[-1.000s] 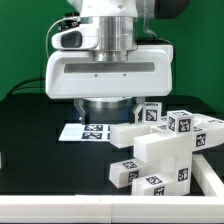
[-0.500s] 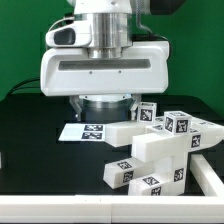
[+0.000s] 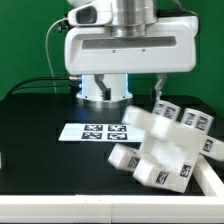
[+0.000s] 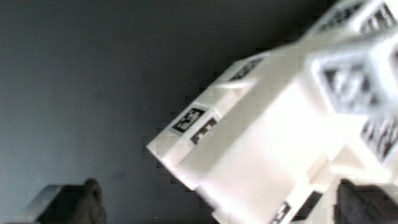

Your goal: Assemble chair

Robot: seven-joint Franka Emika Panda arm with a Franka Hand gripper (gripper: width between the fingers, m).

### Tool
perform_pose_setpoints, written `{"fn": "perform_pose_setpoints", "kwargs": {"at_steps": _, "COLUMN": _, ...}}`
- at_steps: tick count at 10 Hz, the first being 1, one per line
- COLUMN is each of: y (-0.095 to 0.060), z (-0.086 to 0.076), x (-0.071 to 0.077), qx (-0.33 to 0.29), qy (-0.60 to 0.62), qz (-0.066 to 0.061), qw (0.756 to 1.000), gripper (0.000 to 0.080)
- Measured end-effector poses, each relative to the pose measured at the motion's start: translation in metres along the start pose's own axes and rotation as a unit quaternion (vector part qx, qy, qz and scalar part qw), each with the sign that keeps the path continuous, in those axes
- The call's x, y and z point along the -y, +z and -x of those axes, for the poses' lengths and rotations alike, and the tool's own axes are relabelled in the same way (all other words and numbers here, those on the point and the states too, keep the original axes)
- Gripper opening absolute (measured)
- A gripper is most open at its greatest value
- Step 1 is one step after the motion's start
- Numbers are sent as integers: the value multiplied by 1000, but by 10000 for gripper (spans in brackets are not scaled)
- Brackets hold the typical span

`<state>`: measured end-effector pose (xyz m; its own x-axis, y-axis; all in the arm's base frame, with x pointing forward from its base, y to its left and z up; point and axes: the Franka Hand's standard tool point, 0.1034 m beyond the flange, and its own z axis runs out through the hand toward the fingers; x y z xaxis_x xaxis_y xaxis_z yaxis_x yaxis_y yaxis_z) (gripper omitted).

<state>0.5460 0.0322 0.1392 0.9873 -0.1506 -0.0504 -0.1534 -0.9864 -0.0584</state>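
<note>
Sitting near the front edge of the black surface (image 3: 40, 150), toward the exterior view's right, the chair (image 3: 165, 150) is a blocky cluster of chunky white pieces joined together, tilted and partly blurred. Small black-and-white square tags show on several of its faces, along the top blocks and on the low piece at its near side. In the wrist view the chair (image 4: 267, 140) fills much of the picture as a slanted white slab with a dark tag on its side and a cross-braced part behind it, all soft with blur.

Just beside the chair, toward the exterior view's left, the marker board (image 3: 92, 131) lies flat on the surface, showing its printed squares.

Above and behind both hangs the robot arm (image 3: 125, 45), its wide white housing spanning the upper part of the exterior view. Its jaws stand wide apart and grip nothing; both dark fingertips show in the wrist view, clear of the chair. A green backdrop (image 3: 25, 40) rises behind the surface.
</note>
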Motion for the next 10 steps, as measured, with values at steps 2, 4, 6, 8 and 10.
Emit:
{"fn": "perform_pose_setpoints", "kwargs": {"at_steps": 2, "y": 8, "z": 6, "x": 14, "qx": -9, "qy": -11, "qz": 2, "qw": 1000, "gripper": 648}}
{"fn": "perform_pose_setpoints", "kwargs": {"at_steps": 4, "y": 23, "z": 7, "x": 13, "qx": -25, "qy": -13, "qz": 8, "qw": 1000, "gripper": 648}}
{"fn": "perform_pose_setpoints", "kwargs": {"at_steps": 6, "y": 27, "z": 10, "x": 8, "qx": -29, "qy": -31, "qz": 10, "qw": 999, "gripper": 648}}
{"fn": "perform_pose_setpoints", "kwargs": {"at_steps": 8, "y": 31, "z": 3, "x": -20, "qx": -35, "qy": -52, "qz": 14, "qw": 998, "gripper": 648}}
{"fn": "perform_pose_setpoints", "kwargs": {"at_steps": 10, "y": 37, "z": -4, "x": -50, "qx": -31, "qy": -68, "qz": 16, "qw": 997, "gripper": 648}}
